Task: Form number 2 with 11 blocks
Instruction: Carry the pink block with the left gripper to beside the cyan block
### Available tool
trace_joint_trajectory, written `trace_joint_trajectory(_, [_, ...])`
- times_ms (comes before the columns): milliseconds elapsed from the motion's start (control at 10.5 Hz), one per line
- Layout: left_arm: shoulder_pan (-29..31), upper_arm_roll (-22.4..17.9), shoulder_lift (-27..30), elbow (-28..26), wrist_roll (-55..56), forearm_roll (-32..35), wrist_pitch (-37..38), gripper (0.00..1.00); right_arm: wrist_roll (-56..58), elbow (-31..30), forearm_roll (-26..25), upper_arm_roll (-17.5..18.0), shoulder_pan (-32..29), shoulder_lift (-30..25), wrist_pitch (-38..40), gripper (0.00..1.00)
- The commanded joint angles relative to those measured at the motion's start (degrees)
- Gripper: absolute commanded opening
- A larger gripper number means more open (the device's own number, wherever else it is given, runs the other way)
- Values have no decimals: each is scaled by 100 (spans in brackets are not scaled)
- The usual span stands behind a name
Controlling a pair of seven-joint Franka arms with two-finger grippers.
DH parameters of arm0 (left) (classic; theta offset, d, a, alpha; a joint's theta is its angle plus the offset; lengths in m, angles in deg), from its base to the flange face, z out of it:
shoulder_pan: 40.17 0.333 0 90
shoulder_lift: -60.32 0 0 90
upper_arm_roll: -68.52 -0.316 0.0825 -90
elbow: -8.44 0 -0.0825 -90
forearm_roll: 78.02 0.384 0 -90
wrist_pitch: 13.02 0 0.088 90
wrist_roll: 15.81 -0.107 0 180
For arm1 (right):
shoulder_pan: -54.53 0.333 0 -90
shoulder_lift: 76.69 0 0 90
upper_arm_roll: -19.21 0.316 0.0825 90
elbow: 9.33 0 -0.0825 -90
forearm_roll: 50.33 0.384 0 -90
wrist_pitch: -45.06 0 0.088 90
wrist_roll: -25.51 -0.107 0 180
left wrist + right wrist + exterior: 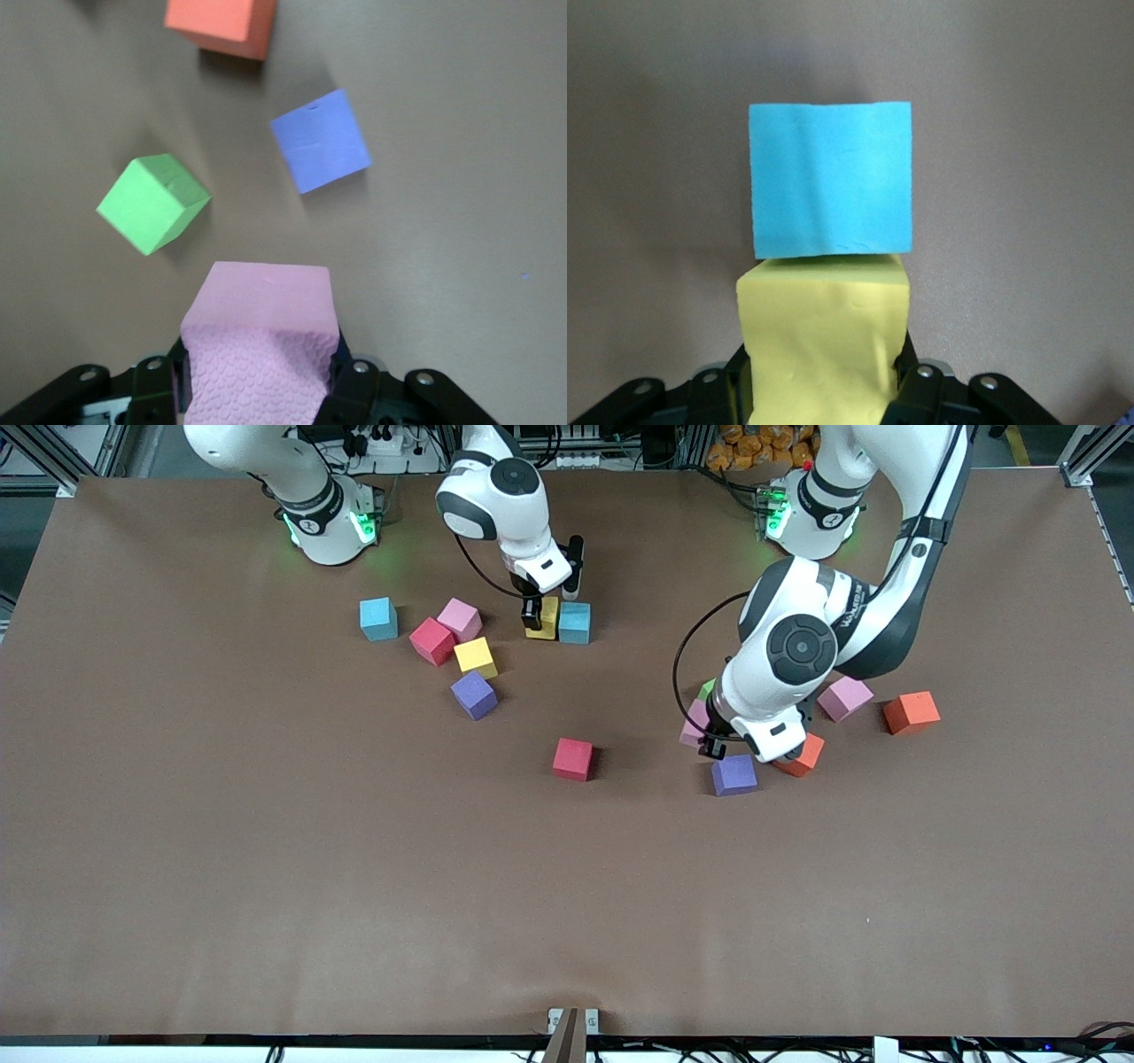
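Step in hand, as judged: the opening of the build. Only two blocks sit together, so the number 2 is barely begun.

The right claw [551, 602] is down at the worktop [266, 886] with its jaws against the sides of a yellow block [544, 616]. This block touches a sky-blue block [574, 622], the chosen landmark. Whether the grip is firm or easing off cannot be told.

The left claw [719, 737] is clamped on a pink block [262, 305], well above the worktop, well apart from the sky-blue block toward the left arm's end. A green block [152, 202], a purple block [734, 774] and an orange block [802, 755] lie below it.

Next move, as judged: carry the pink block across to the pair and seat it flush.

Pose: the right arm reaches down steeply with a near-vertical wrist; the left arm is bent low at the elbow.
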Motion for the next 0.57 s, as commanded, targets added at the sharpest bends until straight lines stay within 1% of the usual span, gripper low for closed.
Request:
trace_joint_trajectory(0, [-31,341,222,-470,690,-63,-45,52,-13,-13,-100,-34,54,12,-78,71])
trace_joint_trajectory(96, [-14,473,248,-558,954,-54,-62,52,-13,-13,-100,-34,45,12,-78,74])
trace_joint_trajectory(191, [-23,518,257,-629,1218,-63,-123,51,-13,-13,-100,-34,45,12,-78,76])
trace_joint_trajectory(383, [-14,772,370,-996,1755,-54,-605,51,-13,-13,-100,-34,45,12,-78,78])
trace_joint_trajectory(478, [-14,834,484,-1286,1783,-54,-834,51,-13,-13,-100,-34,45,-14,-70,78])
